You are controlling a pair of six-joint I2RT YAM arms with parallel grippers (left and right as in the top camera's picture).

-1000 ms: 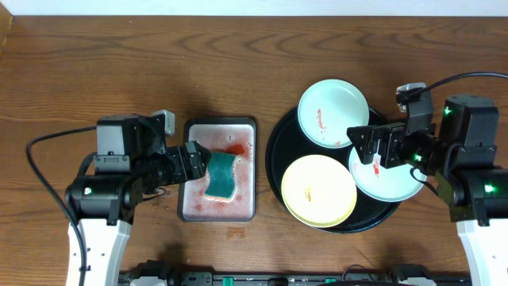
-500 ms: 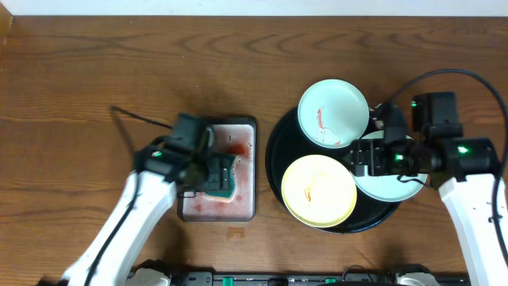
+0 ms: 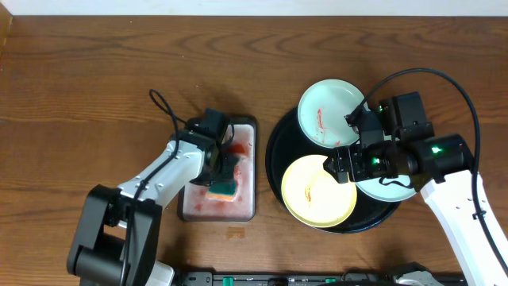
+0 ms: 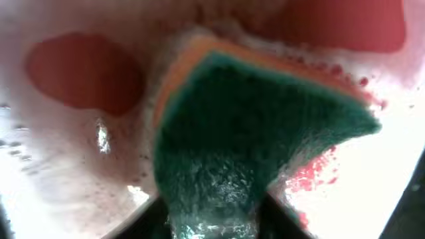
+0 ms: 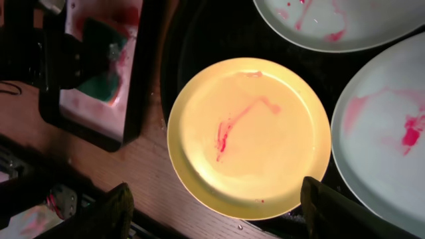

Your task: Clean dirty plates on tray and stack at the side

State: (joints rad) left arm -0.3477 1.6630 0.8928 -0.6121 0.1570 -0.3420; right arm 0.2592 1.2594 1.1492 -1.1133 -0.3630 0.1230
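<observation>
Three plates with red smears lie on the black tray (image 3: 277,155): a pale yellow plate (image 3: 311,199), a mint plate (image 3: 332,111) at the back and a mint plate (image 3: 401,189) on the right, partly under my right arm. My right gripper (image 3: 343,165) hangs open above the yellow plate (image 5: 249,136), its fingertips (image 5: 123,206) spread over the plate's back right edge. My left gripper (image 3: 225,168) is shut on the green sponge (image 3: 225,187) in the silver pan (image 3: 194,202). In the left wrist view the sponge (image 4: 246,133) fills the gap between the dark fingers (image 4: 154,214).
The silver pan (image 5: 99,99) holds pink soapy water and stands just left of the tray (image 5: 199,40). Bare wood tabletop (image 3: 119,79) stretches to the left and along the back. The right arm's cable (image 3: 444,75) arcs over the table's right side.
My left gripper has swung down over the pan and shut on the sponge. My right gripper has moved left from the right mint plate to above the yellow plate.
</observation>
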